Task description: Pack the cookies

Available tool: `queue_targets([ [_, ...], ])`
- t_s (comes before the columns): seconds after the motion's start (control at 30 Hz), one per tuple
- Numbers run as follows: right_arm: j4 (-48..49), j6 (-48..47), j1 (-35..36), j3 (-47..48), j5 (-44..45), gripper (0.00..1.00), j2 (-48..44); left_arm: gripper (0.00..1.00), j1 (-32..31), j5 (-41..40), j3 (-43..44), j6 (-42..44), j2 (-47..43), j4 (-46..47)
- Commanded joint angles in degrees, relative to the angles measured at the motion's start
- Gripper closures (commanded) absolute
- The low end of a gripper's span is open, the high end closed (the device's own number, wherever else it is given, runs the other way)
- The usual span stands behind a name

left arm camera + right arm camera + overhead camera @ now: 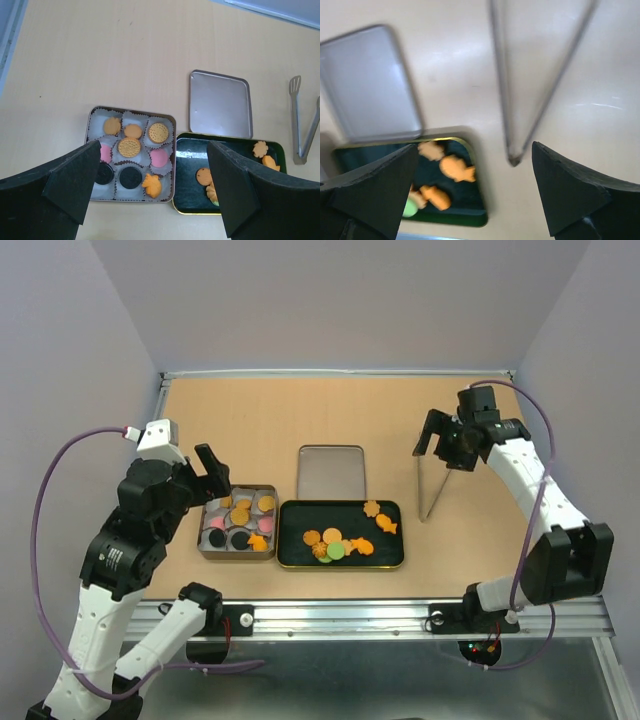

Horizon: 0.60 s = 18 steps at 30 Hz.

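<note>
Tabletop [250,410] holds cookies [332,536] in tin [238,556] and tray [300,515].

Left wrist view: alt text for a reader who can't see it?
Framed by the open left gripper, a square silver tin holds cookies in white paper cups: orange, tan, pink and black. To its right a dark tray holds a few loose orange cookies. A lid lies beyond the tray, and metal tongs lie at far right.
</note>
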Motion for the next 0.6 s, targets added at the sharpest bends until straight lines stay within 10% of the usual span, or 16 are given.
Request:
queue_targets([
  [0.0,3.0,0.4,-0.1,1.4,-18.7,0.00,-8.7,0.01,-0.3,-2.2,1.8,0.4,0.5,5.3],
  [0.4,7.0,5.6,0.9,-4.3,-22.6,0.00,-31.1,0.01,-0.3,-15.3,-12.1,-2.9,0.1,20.5],
  [0.57,7.7,7.5,0.9,-6.5,-17.5,0.00,-40.6,0.01,-0.3,-22.7,-28.2,-1.1,-4.3,41.2],
])
